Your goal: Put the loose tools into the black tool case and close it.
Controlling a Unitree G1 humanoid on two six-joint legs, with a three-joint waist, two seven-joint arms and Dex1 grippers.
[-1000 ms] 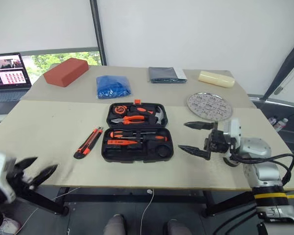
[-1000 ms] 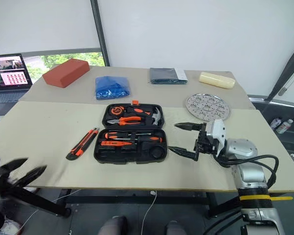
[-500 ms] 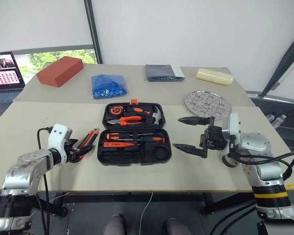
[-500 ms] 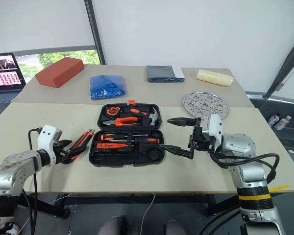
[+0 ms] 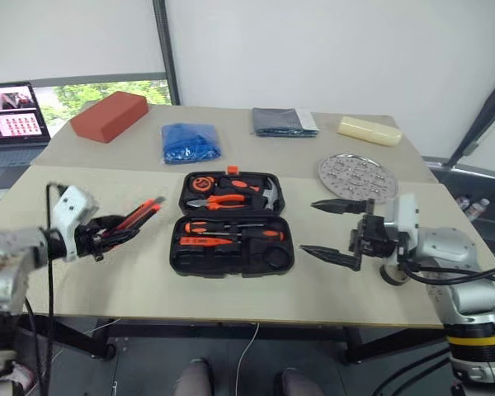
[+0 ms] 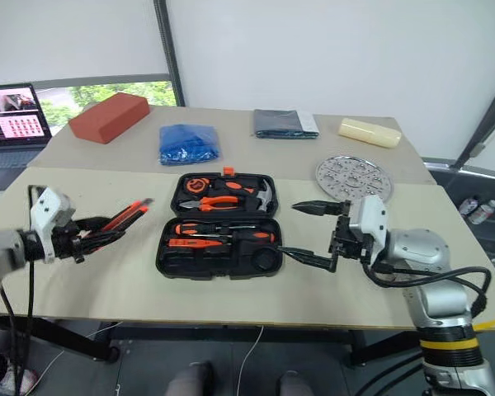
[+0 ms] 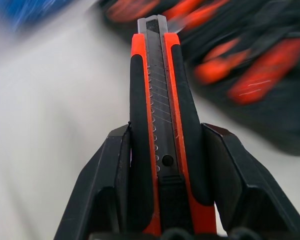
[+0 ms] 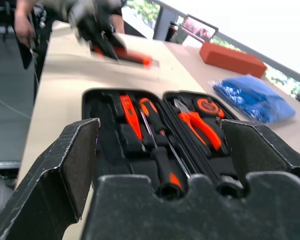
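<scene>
- Knife (image 7: 162, 120), orange and black, sits clamped between the two fingers of the left claw (image 5: 107, 233), raised off the counter (image 5: 82, 280) left of the case (image 5: 233, 223), its tip pointing toward the case.
- Case lies open and flat at the counter's middle; the far half holds pliers (image 5: 223, 200), a hammer (image 5: 264, 194) and a tape measure (image 5: 203, 182); the near half holds screwdrivers (image 5: 231, 228) and a dark tape roll (image 5: 272, 256).
- Right claw (image 5: 338, 231) hangs just right of the case, fingers wide apart, nothing between them.
- Perforated plate (image 5: 353, 176) lies far right; a red block (image 5: 110, 116), a blue bag (image 5: 190, 143), a dark cloth (image 5: 284, 122) and a pale bar (image 5: 366, 130) line the far edge.
</scene>
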